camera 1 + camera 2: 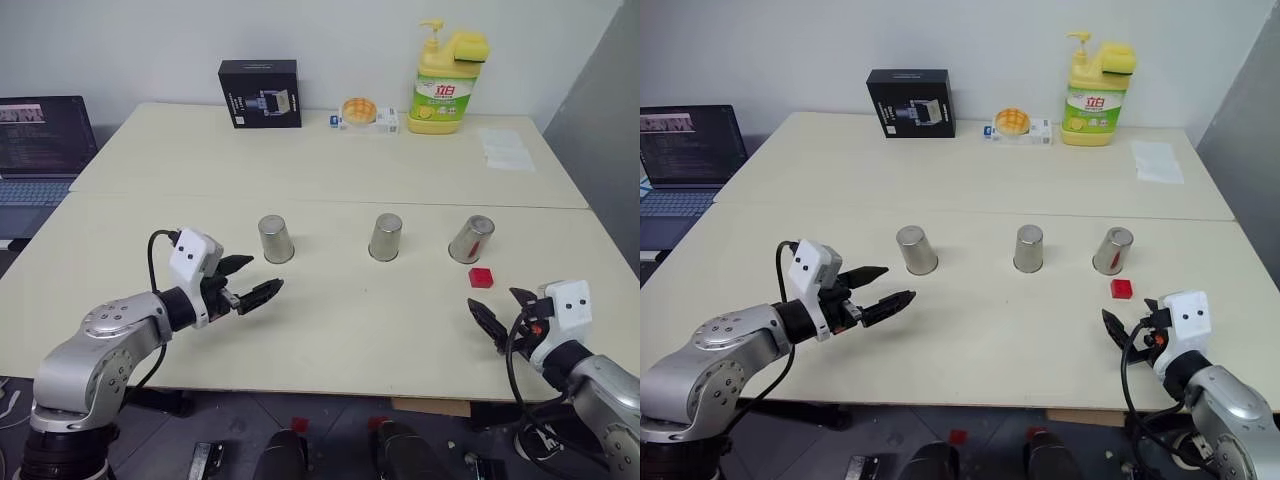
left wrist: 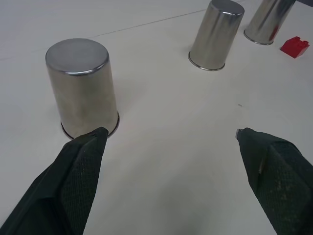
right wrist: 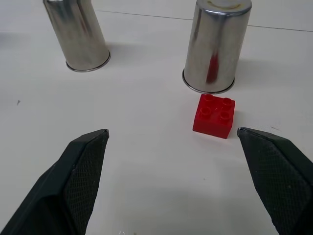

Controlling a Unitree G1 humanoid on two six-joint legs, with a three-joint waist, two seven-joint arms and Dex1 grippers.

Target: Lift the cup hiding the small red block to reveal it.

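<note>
Cups: three alike, inverted in a row across the near surface (image 1: 330, 330) — left cup (image 1: 275, 239), middle cup (image 1: 385, 237), right cup (image 1: 471, 239); all mouths down on the surface, none lifted.
Small red block (image 1: 481, 277): exposed, resting on the surface just in front of the right cup, close beside its rim but apart from it; studded top facing up in the right wrist view.
Right cup, condition: standing beside the block rather than over it; red reflection on its wall; judged the cup named by the task.
Left gripper (image 1: 247, 284): fingers released and spread, nothing between them; hovering near the left cup, pointed across toward the row.
Right gripper (image 1: 505, 312): fingers released wide, empty; low over the near edge, aimed at the block and the right cup behind it — a stance suited to an approach or a withdrawal, which one not determinable.
Task status: block in plain sight; reveal judged achieved as things lie.
Far edge of surface: black box (image 1: 260, 93), yellow-green soap bottle (image 1: 446, 83), round orange item in a packet (image 1: 359, 110) — well apart from the cups, not involved.
</note>
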